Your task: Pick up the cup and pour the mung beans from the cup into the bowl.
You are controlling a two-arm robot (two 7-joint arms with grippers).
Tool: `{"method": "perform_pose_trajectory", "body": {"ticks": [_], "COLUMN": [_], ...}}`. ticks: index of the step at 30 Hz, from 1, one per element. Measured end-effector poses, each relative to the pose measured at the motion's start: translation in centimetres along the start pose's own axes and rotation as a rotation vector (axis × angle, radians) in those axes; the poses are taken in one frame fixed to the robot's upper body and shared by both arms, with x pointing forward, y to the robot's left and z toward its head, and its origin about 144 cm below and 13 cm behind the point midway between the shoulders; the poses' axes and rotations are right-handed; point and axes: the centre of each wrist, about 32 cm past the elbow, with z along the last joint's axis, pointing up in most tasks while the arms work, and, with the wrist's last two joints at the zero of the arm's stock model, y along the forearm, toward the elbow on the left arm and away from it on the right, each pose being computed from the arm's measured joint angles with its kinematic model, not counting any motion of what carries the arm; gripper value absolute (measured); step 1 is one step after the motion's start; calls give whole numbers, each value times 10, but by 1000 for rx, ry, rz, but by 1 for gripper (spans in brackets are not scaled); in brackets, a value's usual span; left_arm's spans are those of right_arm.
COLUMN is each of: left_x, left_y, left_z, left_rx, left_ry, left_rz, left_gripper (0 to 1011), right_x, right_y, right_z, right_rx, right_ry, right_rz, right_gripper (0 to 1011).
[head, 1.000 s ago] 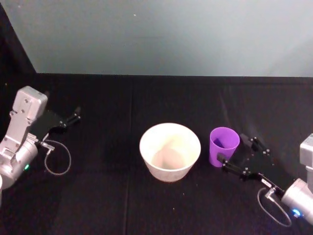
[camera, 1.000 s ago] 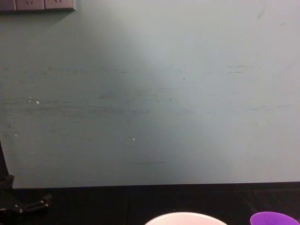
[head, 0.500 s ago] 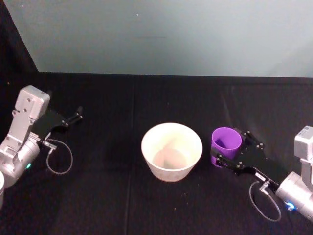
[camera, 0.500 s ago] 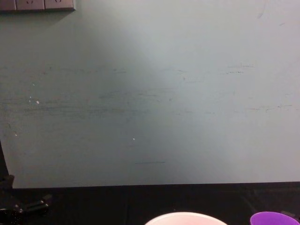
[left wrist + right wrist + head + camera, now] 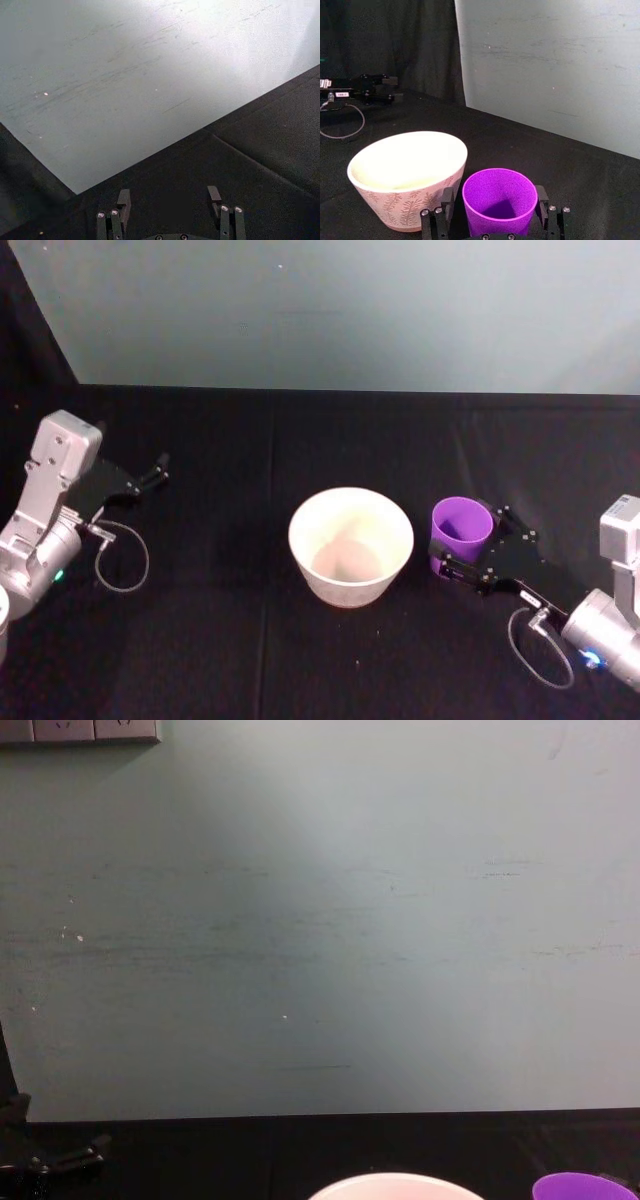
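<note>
Right wrist view gives me the clearest look: the right tool (image 5: 494,196) is spread, with one dark finger (image 5: 446,199) on each side of the cup (image 5: 500,222). A thin dark gap shows between that finger and the purple wall, so I read the tool as straddling the cup, not squeezing it. The cup stands upright on the bench (image 5: 580,200), mouth up, and what I can see of its inside is purple wall.

From the head view, the right tool (image 5: 470,538) reaches in from the near right, and the cup (image 5: 461,525) sits right of centre between its fingers. Just left of the cup, close beside it but apart, stands the bowl (image 5: 345,590), wide, pale and upright. Its outer wall (image 5: 405,200) carries a faint leaf pattern.

In the chest view the rim of the bowl (image 5: 385,1185) and the top of the cup (image 5: 585,1187) show along the bottom edge.

Far out on the left the left tool (image 5: 150,475) is parked above the bench (image 5: 300,660), well apart from both bowl and cup. Its own wrist camera shows the left tool (image 5: 168,192) spread with nothing between its fingers. A loop of cable (image 5: 120,565) hangs beside that arm. Behind the black bench rises a pale grey-green wall (image 5: 350,310).
</note>
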Motion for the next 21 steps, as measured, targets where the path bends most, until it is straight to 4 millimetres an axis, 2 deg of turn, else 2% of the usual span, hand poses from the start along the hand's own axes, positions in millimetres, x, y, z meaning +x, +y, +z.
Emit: {"method": "perform_pose_trajectory", "body": {"ticks": [21], "left_x": [0], "left_y": [0], "left_z": [0], "left_rx": [0], "left_ry": [0], "left_rz": [0], "left_gripper": [1000], "right_x": [0], "right_y": [-3], "right_z": [-4], "right_rx": [-6], "right_ry": [20], "right_rz": [-5], "right_gripper": [1003]}}
